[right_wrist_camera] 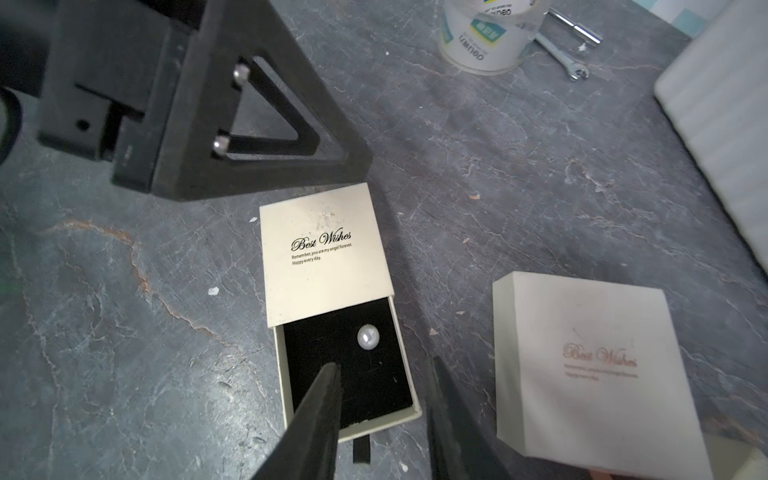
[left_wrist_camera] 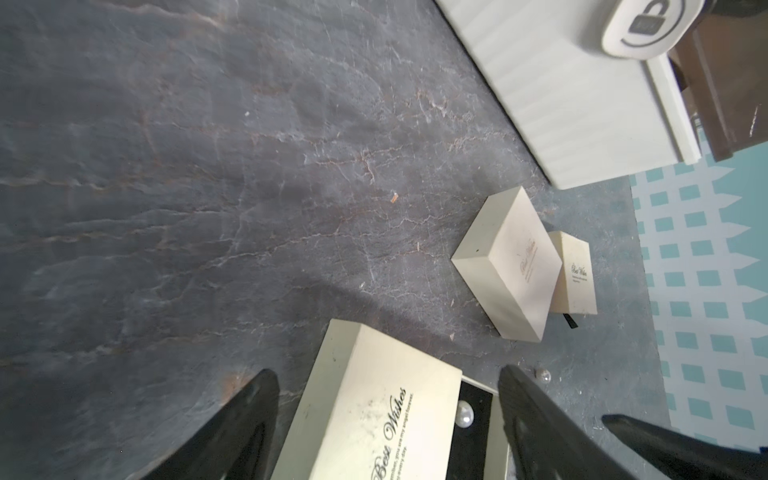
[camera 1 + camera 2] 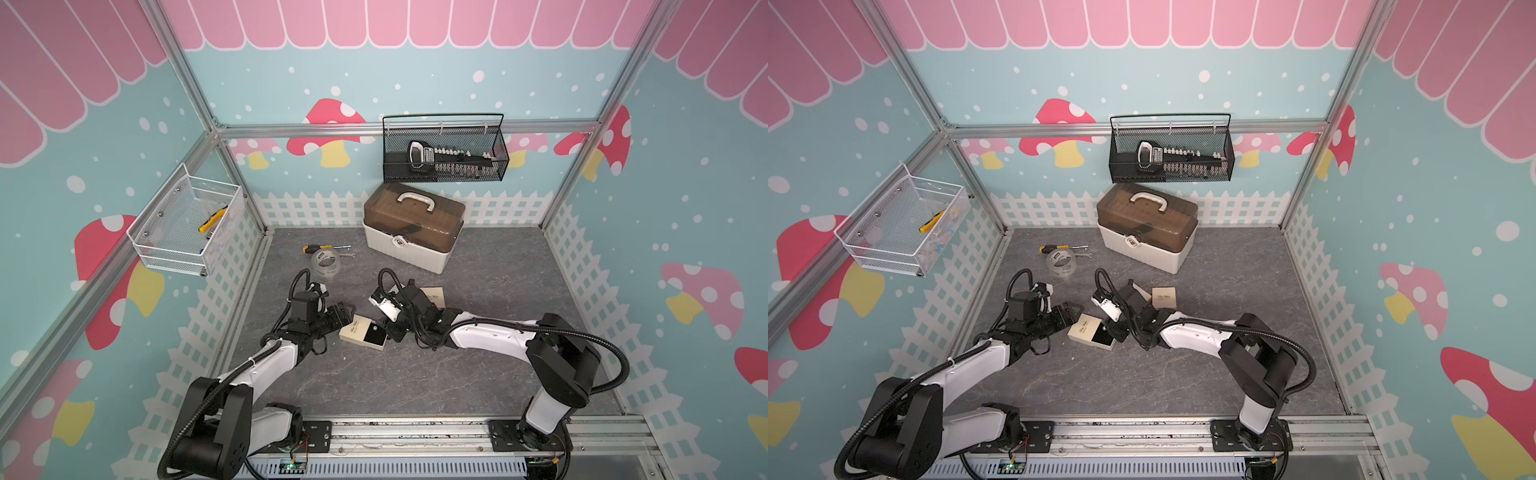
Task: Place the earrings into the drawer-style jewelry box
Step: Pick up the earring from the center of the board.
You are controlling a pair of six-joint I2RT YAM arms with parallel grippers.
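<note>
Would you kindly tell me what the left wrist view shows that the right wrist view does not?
Only the left wrist view: a second earring lying outside the jewelry box, and the toolbox latch. Only the right wrist view: the tape roll, a wrench and the jewelry box's black pull tab. Both: the jewelry box pulled open with the first earring on its black lining, and a closed cream box.

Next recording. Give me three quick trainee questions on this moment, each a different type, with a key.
1. True or false: the jewelry box has its drawer slid open.
2. The pearl earring lies: A) on the table B) inside the drawer C) on top of the tape roll
3. Fill in: the right pincer hovers over the drawer holding ____.
Key: 1 true; 2 B; 3 nothing, its jaws stand apart and empty.
</note>
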